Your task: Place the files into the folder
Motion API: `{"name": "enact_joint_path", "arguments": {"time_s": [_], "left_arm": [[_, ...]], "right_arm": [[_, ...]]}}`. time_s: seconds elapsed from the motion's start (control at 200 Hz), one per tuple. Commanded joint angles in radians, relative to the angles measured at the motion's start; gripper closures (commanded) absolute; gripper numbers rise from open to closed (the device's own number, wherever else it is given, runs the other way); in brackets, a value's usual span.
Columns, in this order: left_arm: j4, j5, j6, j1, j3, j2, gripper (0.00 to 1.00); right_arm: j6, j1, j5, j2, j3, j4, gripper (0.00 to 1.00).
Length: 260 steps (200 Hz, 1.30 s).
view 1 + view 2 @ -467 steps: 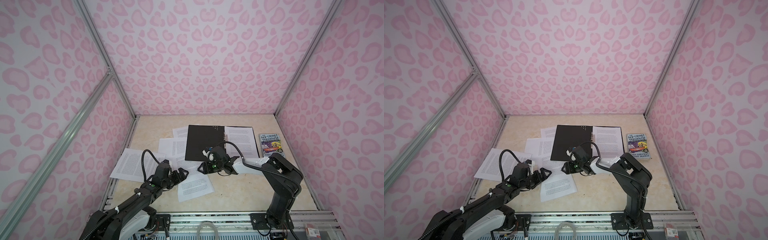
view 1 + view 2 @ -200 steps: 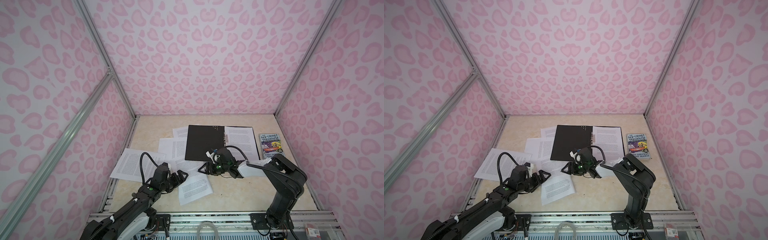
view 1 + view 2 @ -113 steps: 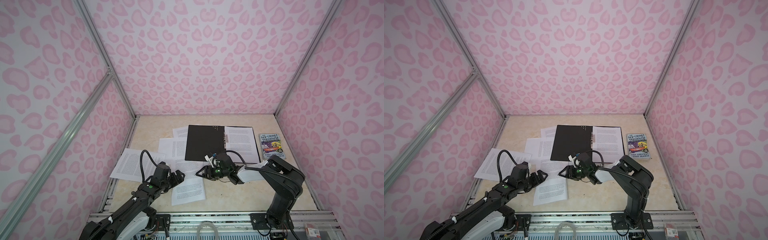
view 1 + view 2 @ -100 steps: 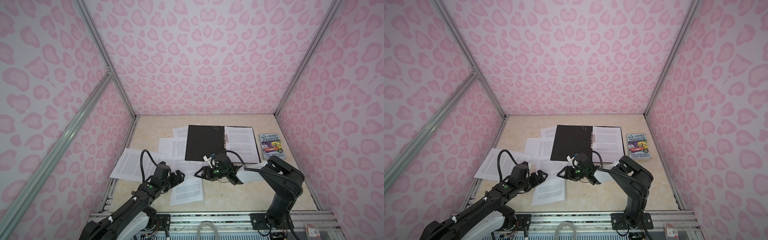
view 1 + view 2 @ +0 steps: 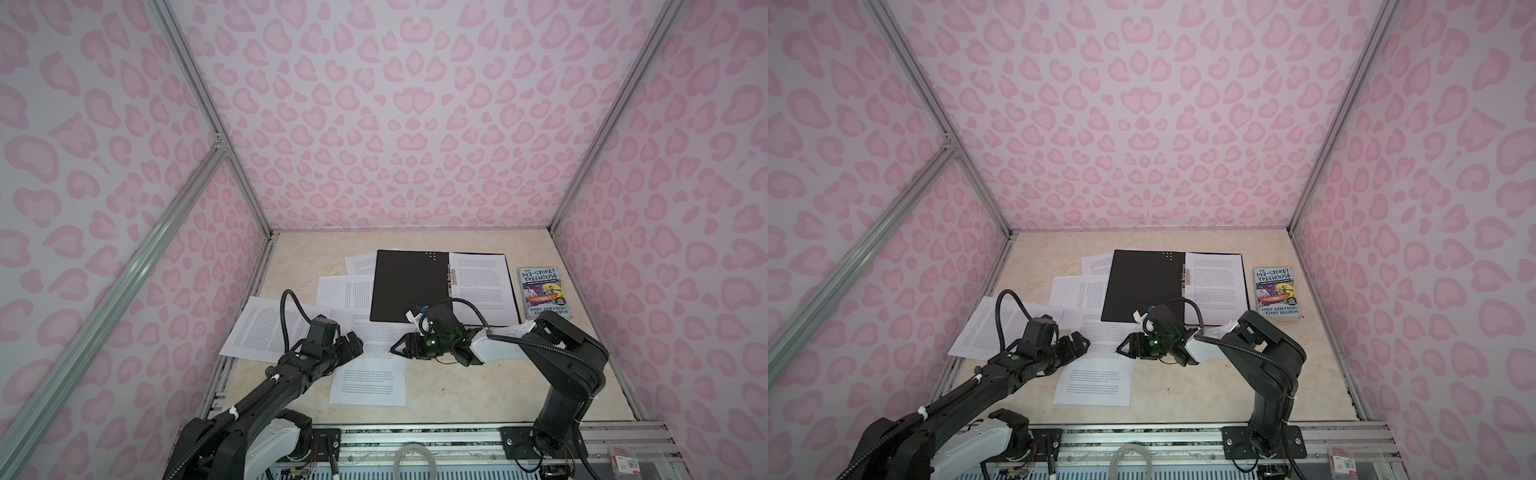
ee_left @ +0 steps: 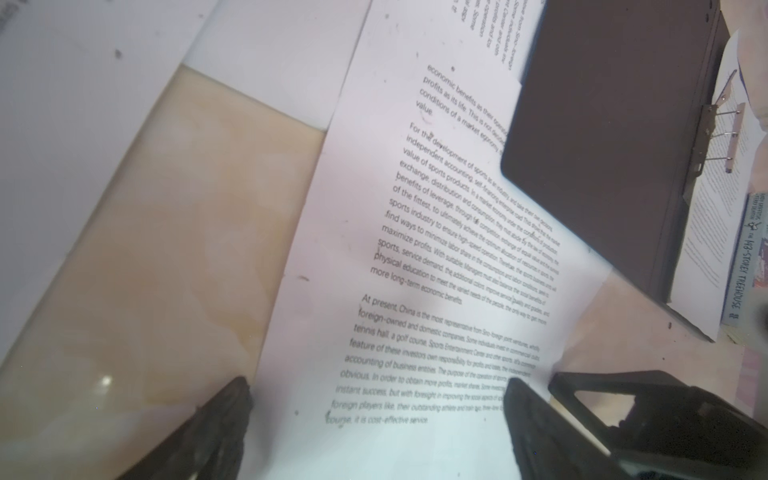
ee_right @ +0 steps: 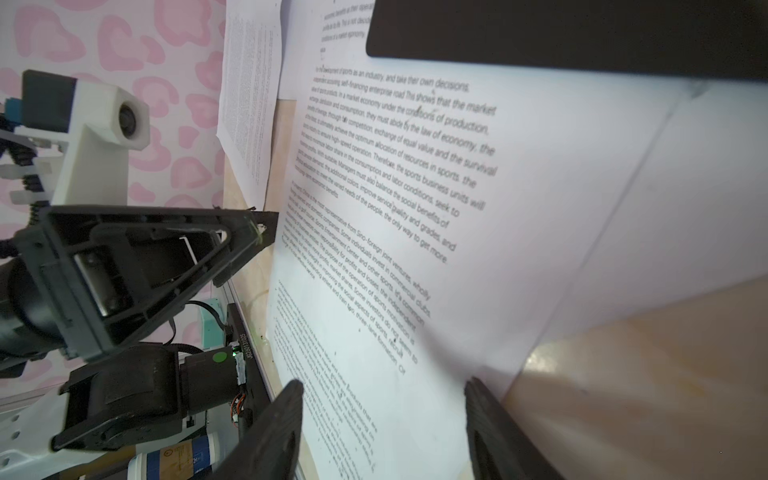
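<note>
Facing off low over sheet (image 5: 376,332) partly under open folder (image 5: 409,286), left jaws wide open, right jaws half open, both empty, likely to pinch it free.

Lab robot cell: pink-patterned wall panels (image 5: 395,124), aluminium frame posts (image 5: 217,143), arm bases (image 5: 557,440) bolted to a rail (image 5: 415,436)

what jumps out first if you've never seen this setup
The pink blotch-patterned walls dominate. On the table, an open black folder lies at the back among scattered printed sheets, a colourful book to its right. In front, the left gripper and right gripper point at each other.
</note>
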Motion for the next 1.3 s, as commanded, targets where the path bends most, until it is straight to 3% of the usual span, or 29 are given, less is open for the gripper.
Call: {"name": "enact_joint_path", "arguments": {"time_s": [0.0, 0.115, 0.405, 0.665, 0.815, 1.295], "left_arm": [[-0.010, 0.034, 0.038, 0.051, 0.000, 0.040, 0.04], [0.034, 0.086, 0.068, 0.089, 0.013, 0.073, 0.03], [0.078, 0.095, 0.145, 0.146, 0.095, 0.134, 0.03], [0.162, 0.214, 0.184, 0.177, 0.182, 0.365, 0.03], [0.183, 0.262, 0.176, 0.180, 0.183, 0.424, 0.04], [0.431, 0.521, 0.081, 0.252, 0.060, 0.340, 0.04]], "right_arm": [[0.013, -0.009, -0.025, 0.010, -0.005, 0.059, 0.38], [0.014, -0.020, -0.025, 0.018, -0.007, 0.055, 0.38], [-0.013, -0.034, -0.001, 0.015, 0.000, -0.002, 0.39], [-0.025, -0.036, 0.002, 0.009, 0.006, -0.025, 0.40], [-0.036, -0.036, 0.003, 0.003, 0.011, -0.039, 0.40], [-0.040, -0.042, -0.020, 0.015, 0.020, -0.037, 0.40]]}}
